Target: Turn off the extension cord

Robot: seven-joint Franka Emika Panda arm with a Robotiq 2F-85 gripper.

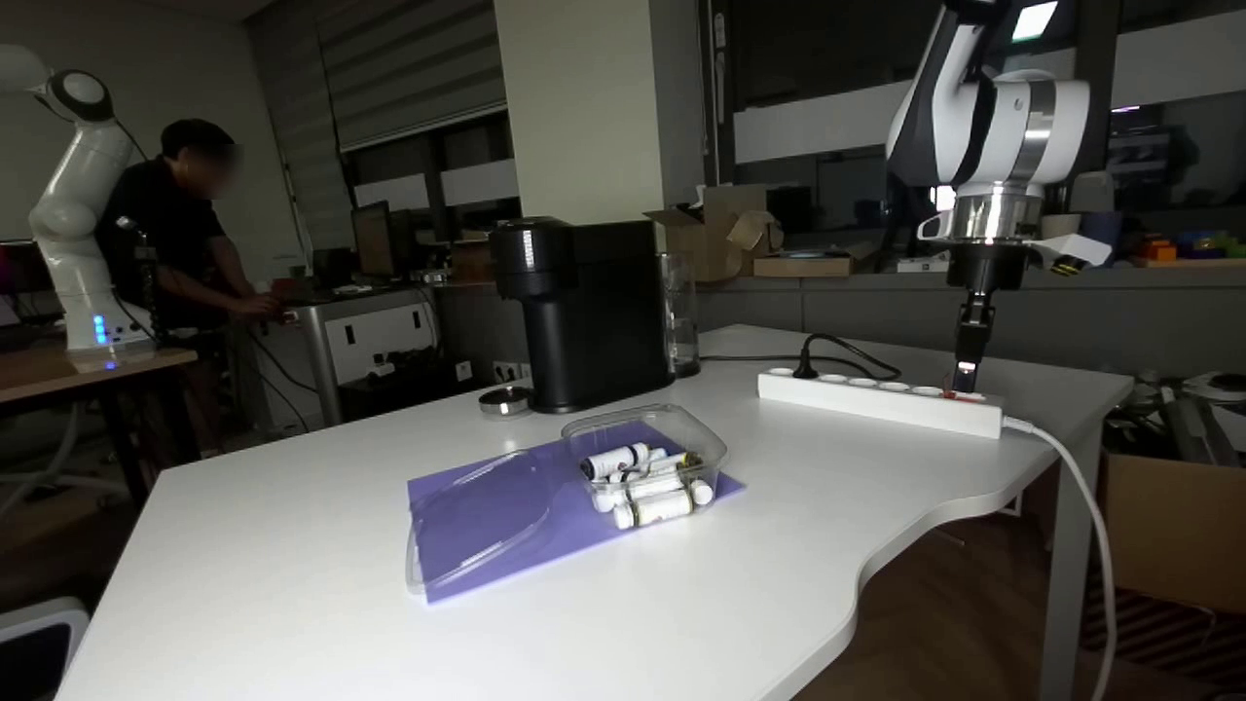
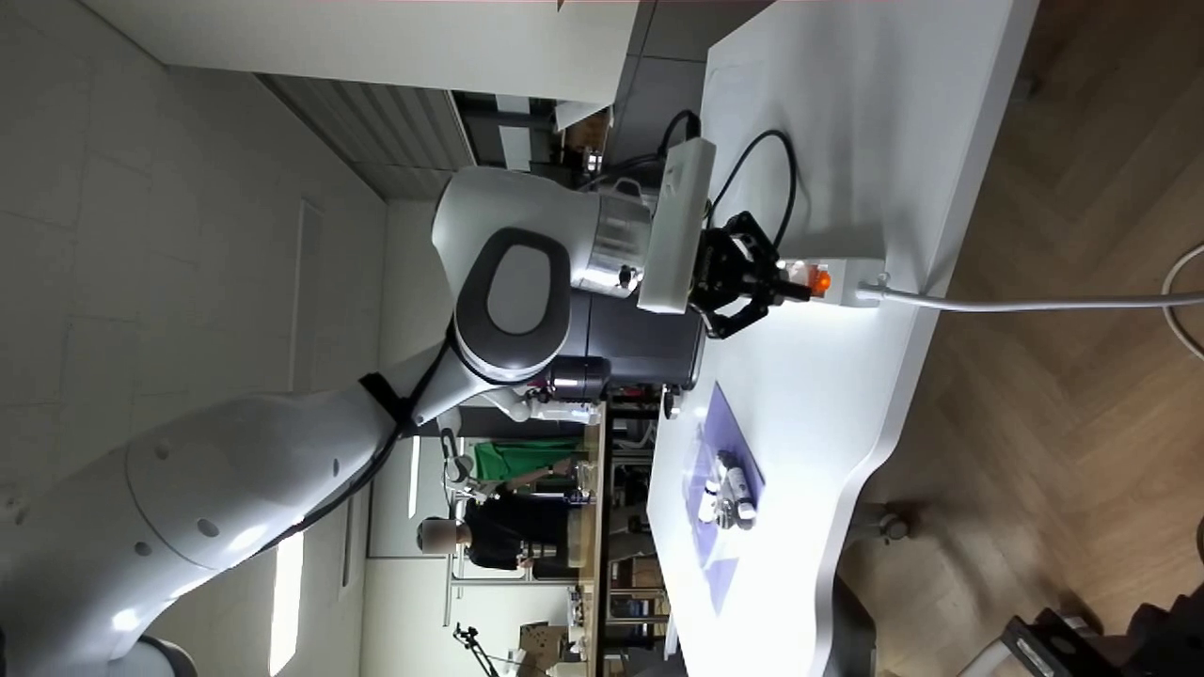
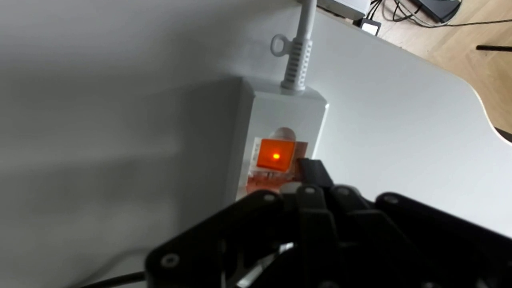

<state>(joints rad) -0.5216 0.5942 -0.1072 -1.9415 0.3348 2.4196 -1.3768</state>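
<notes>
Extension cord is a long white power strip lying flat on the white table, near a corner, well apart from the purple sheet. Sockets face up. White cable leaves one end and drops over the table edge, visible in both exterior views. Orange switch sits near that cable end, small bright yellow spot on it. Reddish see-through patch around the switch, too unclear to name.

Fingers are together, pointing down at the switch end of the strip; in the wrist view the tips are just beside the switch. Can't tell if they touch it.

Black plug is in a socket near the opposite end; black cable loops from it behind the strip and runs toward the black coffee machine. Round metal piece just beside the machine's base.

On the purple sheet: clear plastic container with small white bottles lying in it, clear lid beside it. Background: person in black, partly behind a second robot arm.
</notes>
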